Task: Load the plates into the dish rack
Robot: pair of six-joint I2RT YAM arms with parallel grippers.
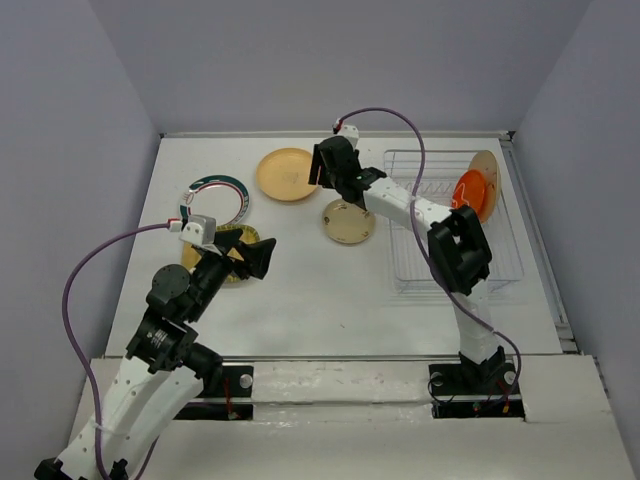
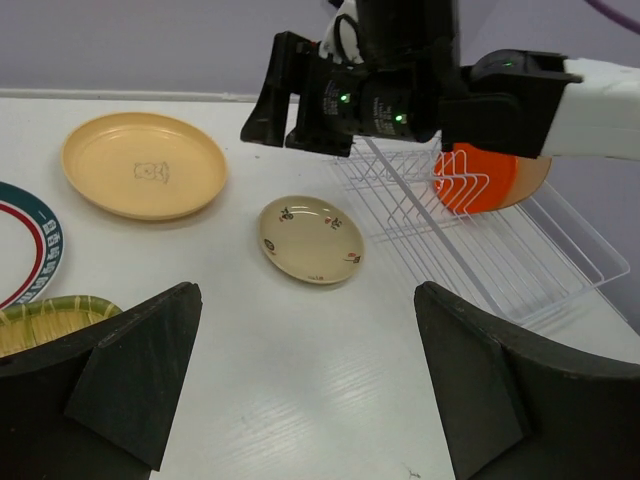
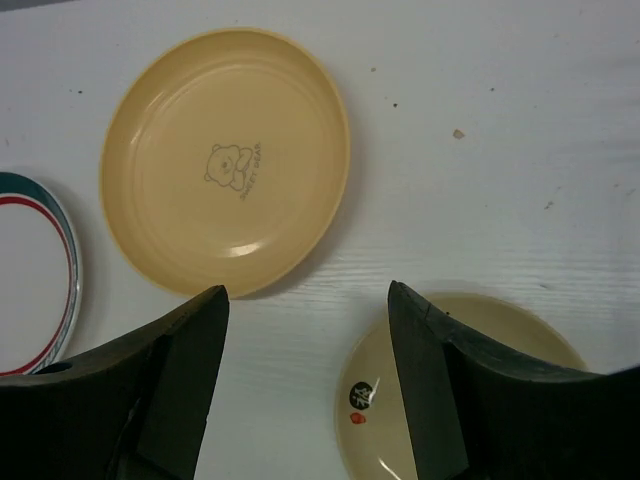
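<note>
The white wire dish rack (image 1: 455, 240) stands at the right. An orange-red plate (image 1: 474, 192) stands upright in it, with a cream plate (image 1: 487, 163) behind it. On the table lie a peach plate (image 1: 287, 174), a small speckled beige plate (image 1: 348, 221), a white plate with a green-red rim (image 1: 215, 198) and a yellow patterned plate (image 1: 228, 268). My right gripper (image 1: 322, 165) is open and empty, hovering between the peach plate (image 3: 225, 160) and the beige plate (image 3: 390, 420). My left gripper (image 1: 250, 255) is open and empty beside the yellow plate (image 2: 50, 320).
The right arm reaches across the rack's near-left side (image 2: 470, 230). The enclosure's walls close in the table at the back and both sides. The rimmed plate also shows at the left edge of the right wrist view (image 3: 30, 270).
</note>
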